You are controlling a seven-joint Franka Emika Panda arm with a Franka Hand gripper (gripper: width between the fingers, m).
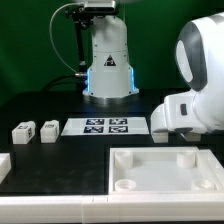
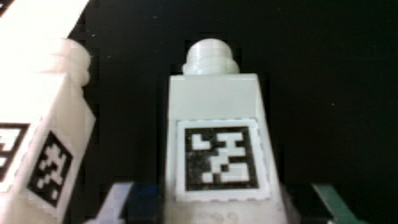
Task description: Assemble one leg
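- White plastic, stubby post, square black-and-white tag on its side, rounded nub on one end: that's the leg [image 2: 217,120]. Where is it?
- Wrist view: right between the gripper [image 2: 222,205] fingertips [image 2: 121,200], one bluish tip and one dark green tip either side of its tagged end. Jaws closed on it, leg pinched.
- Long axis?
- Points straight away from the gripper: tagged end near, nub far. It looks to lie flat on the black table [image 2: 134,90], tag facing the camera. The fingers straddle its short width, so the closing line crosses the axis. My read: no wrist turn needed, it's already squeezed.
- Anything close?
- Second white tagged post [image 2: 45,130] just beside the leg, not touching, black strip between them, slightly angled to it. One fingertip sits on that side, so that's the snag risk.
- Exterior view?
- Gripper and leg are visible there. Bulky white arm housing [image 1: 195,95] sits on the exterior view's right of the thin flat white marker board [image 1: 108,126].
- Other posts?
- Two small white ones [image 1: 22,133] [image 1: 48,130] on the exterior view's left of the marker board, uncovered. So the straddled leg is the white piece just below the housing.
- And in front?
- Large white square panel with corner holes [image 1: 165,175], nearer the camera than the marker board.
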